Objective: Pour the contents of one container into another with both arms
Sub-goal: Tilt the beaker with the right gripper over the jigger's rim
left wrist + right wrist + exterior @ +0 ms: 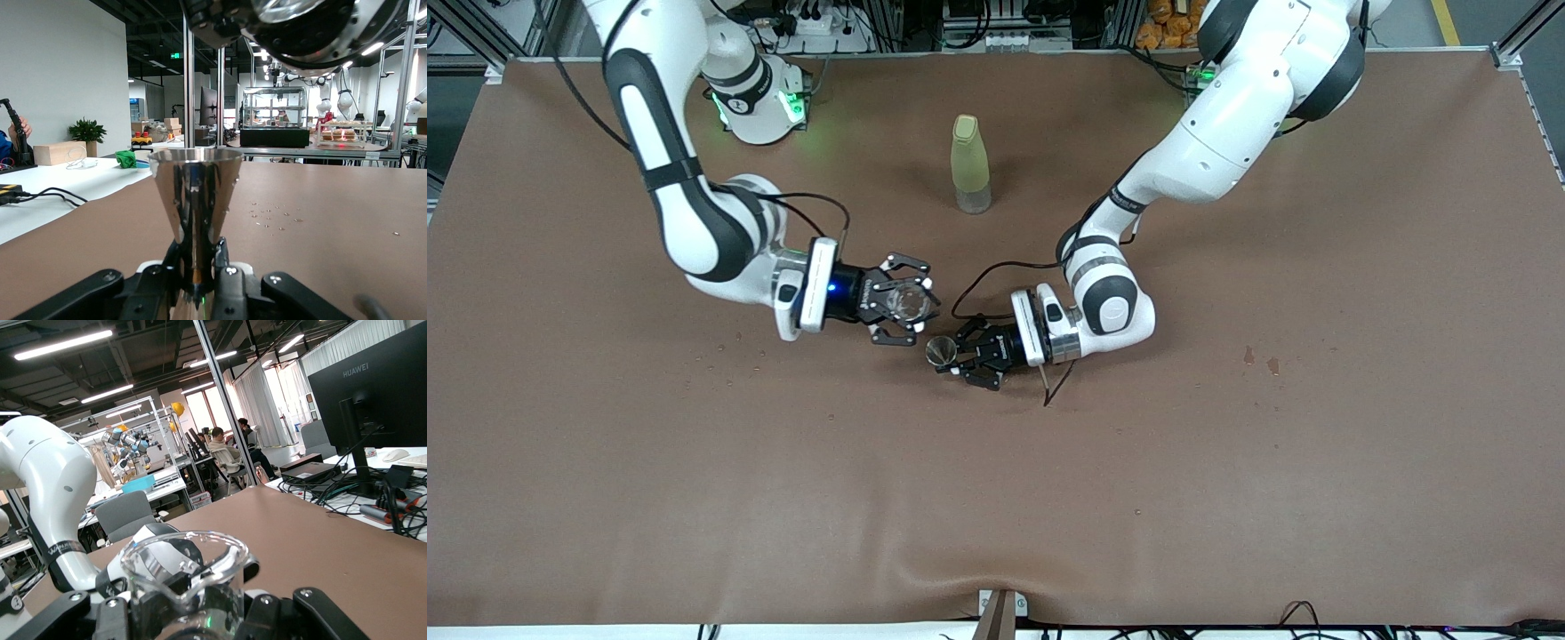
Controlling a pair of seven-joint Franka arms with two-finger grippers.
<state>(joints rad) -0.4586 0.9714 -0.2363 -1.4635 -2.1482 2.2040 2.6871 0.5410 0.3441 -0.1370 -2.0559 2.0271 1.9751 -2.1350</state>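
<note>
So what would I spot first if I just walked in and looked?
Two robot arms meet over the middle of the brown table. The right pincer grips a clear glass beaker, and the left pincer grips a shiny metal jigger beside it. A yellow-green bottle stands nearer the robots' bases.

A bottle (970,164) is standing upright on the table (1316,462), farther from the front camera than both tools; the right tool (911,300) is gripping a beaker (910,301) just beside the left tool (959,354), which is clasping a metal cup (941,351) above the table's middle
</note>
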